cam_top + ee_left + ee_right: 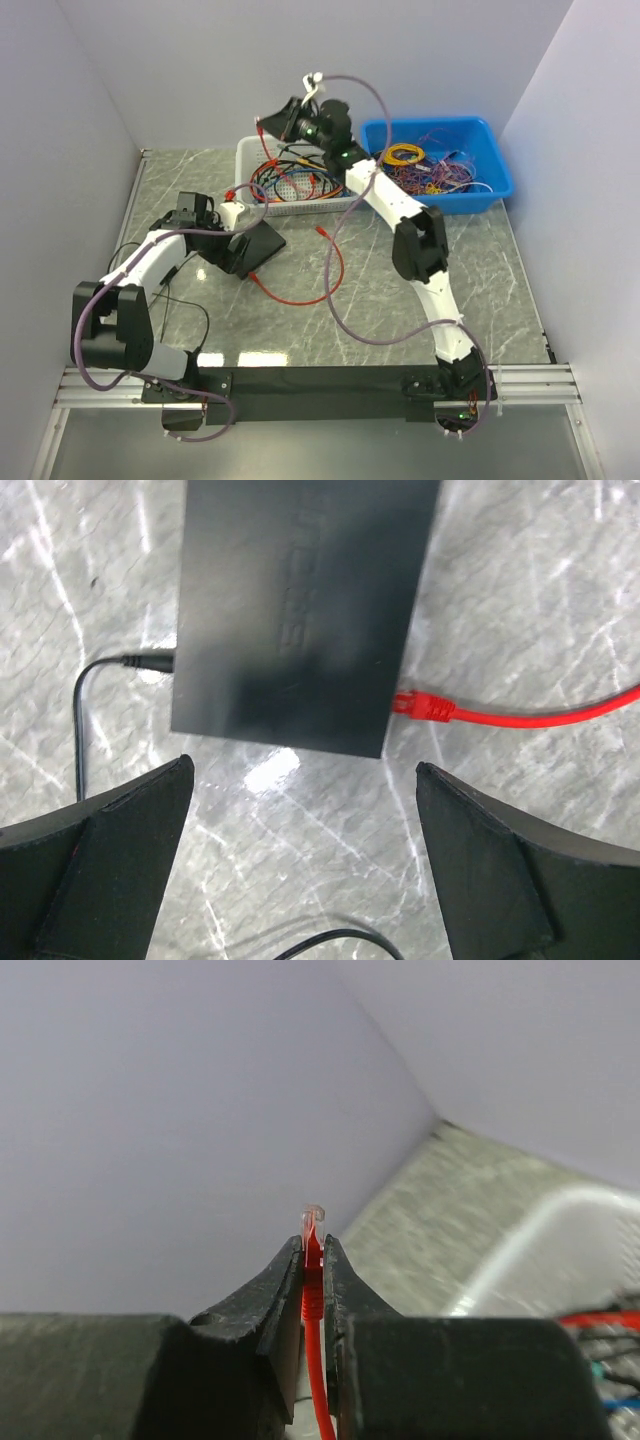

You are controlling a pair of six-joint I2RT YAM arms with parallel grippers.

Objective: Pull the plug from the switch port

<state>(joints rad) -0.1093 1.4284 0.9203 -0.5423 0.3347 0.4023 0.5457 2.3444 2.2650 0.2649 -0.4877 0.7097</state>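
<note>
Tabletop [490,290] of grey veined stone lies bare from 3 to 5 o'clock in the top view, with pale walls on three sides. The flat matte-black rectangular switch [252,248] sits at 9 o'clock, under the left gripper [240,228]. At 12 o'clock a white mesh basket [243,160] holds tangled coloured wires [290,182]. Just beside it, at 1 o'clock, a blue plastic tub [505,180] holds more. The right gripper [272,122] hangs above the basket's far edge.

In the left wrist view, wide-parted fingers [130,820] flank the switch's near edge without touching it. A red plug [420,705] sits in its 3 o'clock edge, and a thin black cord [85,710] enters at 9 o'clock.

In the right wrist view, the fingers pinch a thin red lead [313,1300], its clear tip standing out at 12 o'clock.
</note>
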